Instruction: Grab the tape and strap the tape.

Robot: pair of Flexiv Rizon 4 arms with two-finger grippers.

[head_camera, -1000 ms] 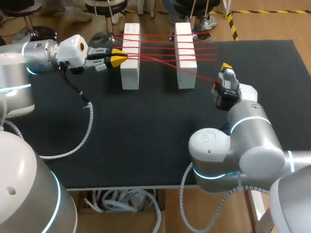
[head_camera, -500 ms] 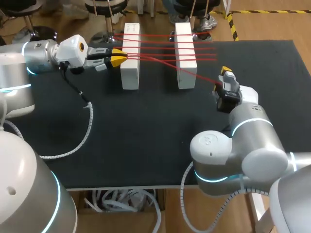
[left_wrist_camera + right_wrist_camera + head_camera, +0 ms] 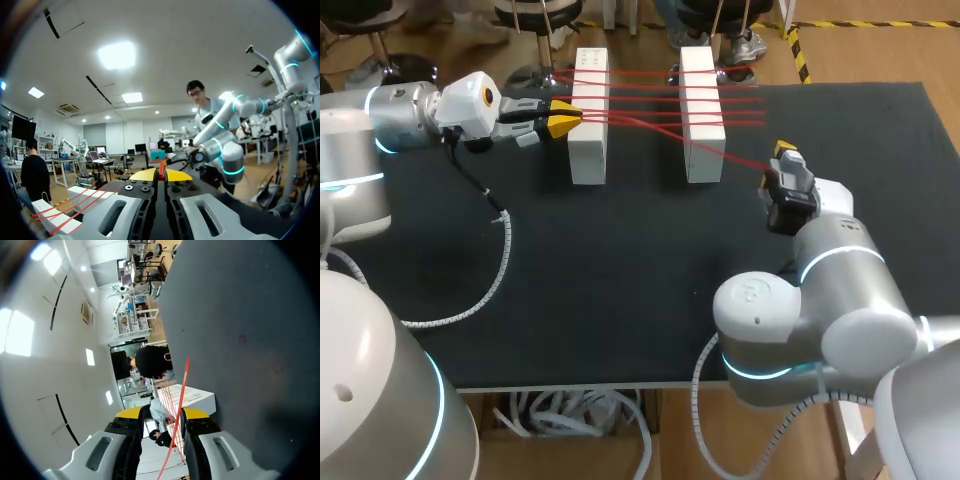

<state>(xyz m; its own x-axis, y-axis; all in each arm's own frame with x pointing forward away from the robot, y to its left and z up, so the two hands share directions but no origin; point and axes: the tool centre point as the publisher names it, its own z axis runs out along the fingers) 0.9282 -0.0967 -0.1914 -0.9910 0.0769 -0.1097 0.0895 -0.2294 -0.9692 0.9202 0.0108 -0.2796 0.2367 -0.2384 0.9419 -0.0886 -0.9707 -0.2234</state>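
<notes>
L tool is pressed together, pinching the tape end right at its tips, just beside the L block. R tool has a strand running thru it; can't tell if it's clamped. From R tool the tape slants taut to the R block, w/ several separate strands spanning both blocks on the surface. Looks like one strand stretched between the tools. To do it well: L tool anchors firm, R tool carries the strand w/ even tension and no slack. Lay the strand beside the others, not across. Don't yank, as the blocks may slide or tip.
</notes>
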